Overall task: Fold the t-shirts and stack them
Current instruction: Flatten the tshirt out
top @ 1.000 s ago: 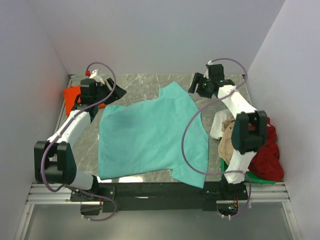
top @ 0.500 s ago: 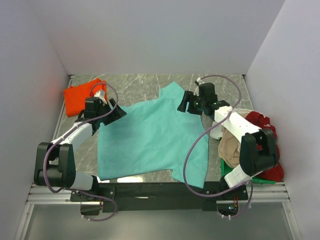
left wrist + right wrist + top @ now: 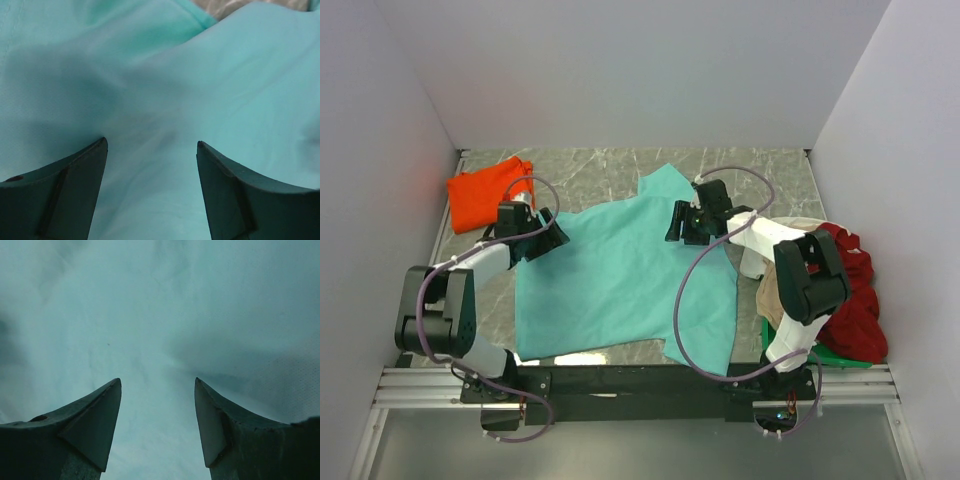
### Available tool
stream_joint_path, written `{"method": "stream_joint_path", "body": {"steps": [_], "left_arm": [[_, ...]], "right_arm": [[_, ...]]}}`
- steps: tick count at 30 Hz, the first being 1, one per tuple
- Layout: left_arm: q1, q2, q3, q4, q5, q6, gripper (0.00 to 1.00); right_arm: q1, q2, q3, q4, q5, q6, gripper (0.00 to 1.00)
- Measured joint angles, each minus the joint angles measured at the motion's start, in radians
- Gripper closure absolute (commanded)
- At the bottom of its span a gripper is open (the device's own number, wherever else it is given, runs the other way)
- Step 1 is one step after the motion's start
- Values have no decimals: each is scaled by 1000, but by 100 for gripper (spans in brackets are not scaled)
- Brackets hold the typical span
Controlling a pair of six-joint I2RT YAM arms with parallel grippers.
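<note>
A teal t-shirt [image 3: 620, 270] lies spread flat on the marble table. My left gripper [image 3: 556, 240] is open, low over the shirt's upper left edge; its view is filled with teal cloth [image 3: 165, 100] between the spread fingers [image 3: 75, 190]. My right gripper [image 3: 680, 224] is open, low over the shirt's upper right part near the sleeve; teal cloth [image 3: 150, 330] fills its view between the fingers [image 3: 220, 425]. An orange t-shirt [image 3: 480, 192] lies folded at the back left. Dark red [image 3: 850, 300], beige [image 3: 782, 285] and white [image 3: 756, 255] shirts lie piled at the right, with green [image 3: 770, 332] beneath.
Grey walls close in the table on the left, back and right. The black rail with both arm bases [image 3: 640, 380] runs along the near edge. Bare marble [image 3: 600, 170] shows behind the teal shirt.
Both arms have swung inward and down from the back corners onto the teal shirt: the left to its upper left edge, the right to its upper right part. The shirts have not moved.
</note>
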Motion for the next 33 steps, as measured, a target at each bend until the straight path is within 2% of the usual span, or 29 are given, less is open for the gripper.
{"method": "stream_joint_path", "body": {"steps": [19, 33], "left_arm": [[-9, 159, 74, 39, 4, 17, 22], [-77, 309, 251, 28, 4, 16, 21]], "right_arm": [[-23, 100, 21, -4, -27, 17, 33], [-112, 100, 20, -4, -25, 19, 33]]}}
